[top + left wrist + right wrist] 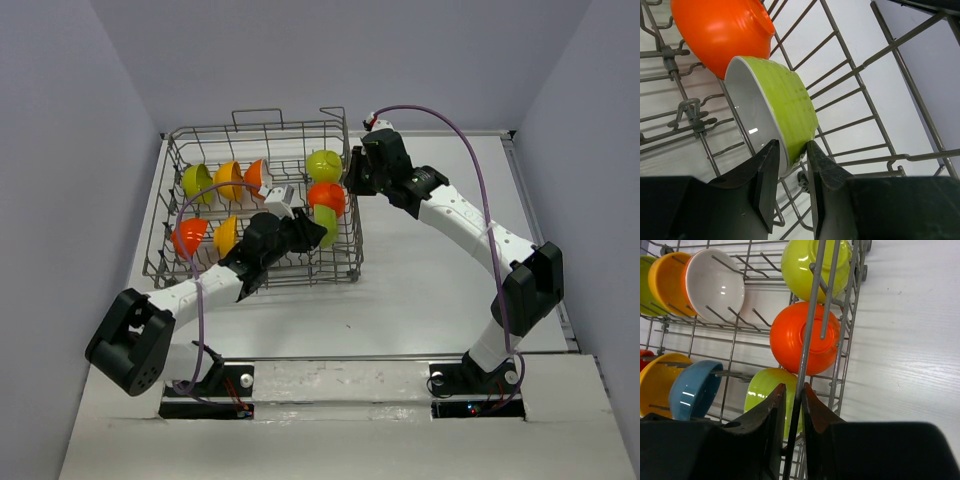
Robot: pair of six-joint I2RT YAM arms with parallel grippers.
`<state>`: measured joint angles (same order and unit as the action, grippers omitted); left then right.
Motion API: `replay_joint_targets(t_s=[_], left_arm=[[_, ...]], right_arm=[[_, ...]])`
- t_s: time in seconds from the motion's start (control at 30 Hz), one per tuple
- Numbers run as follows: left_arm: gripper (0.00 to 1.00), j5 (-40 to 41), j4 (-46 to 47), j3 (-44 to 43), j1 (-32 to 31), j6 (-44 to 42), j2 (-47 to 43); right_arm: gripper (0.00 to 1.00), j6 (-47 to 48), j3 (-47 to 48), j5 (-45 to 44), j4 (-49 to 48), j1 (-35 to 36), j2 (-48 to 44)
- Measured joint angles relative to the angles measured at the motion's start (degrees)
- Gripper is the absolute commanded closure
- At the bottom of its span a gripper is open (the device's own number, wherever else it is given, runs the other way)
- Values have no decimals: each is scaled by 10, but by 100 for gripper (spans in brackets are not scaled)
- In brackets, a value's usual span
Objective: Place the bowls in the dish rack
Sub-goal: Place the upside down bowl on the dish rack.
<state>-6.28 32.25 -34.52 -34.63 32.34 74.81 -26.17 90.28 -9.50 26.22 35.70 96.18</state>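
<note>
The grey wire dish rack stands at the back left with several bowls on edge among its tines. My left gripper reaches into the rack's right side. It is part open around the rim of a lime green bowl with a white inside, which leans against a red-orange bowl. My right gripper is at the rack's right wall, shut on a rim wire. Beyond that wire sit a lime green bowl, a red-orange bowl and the other lime green bowl.
Further left in the rack stand an orange bowl with a white inside, an orange-yellow bowl and a teal blue bowl. A red-orange bowl and an orange-yellow bowl stand in the front row. White tabletop lies right of the rack.
</note>
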Motion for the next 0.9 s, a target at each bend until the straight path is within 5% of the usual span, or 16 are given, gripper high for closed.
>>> replay_joint_targets(t_s=[0.9], left_arm=[[64, 35, -81, 0, -10, -24, -12]], right_arm=[[90, 0, 1, 0, -2, 0, 2]])
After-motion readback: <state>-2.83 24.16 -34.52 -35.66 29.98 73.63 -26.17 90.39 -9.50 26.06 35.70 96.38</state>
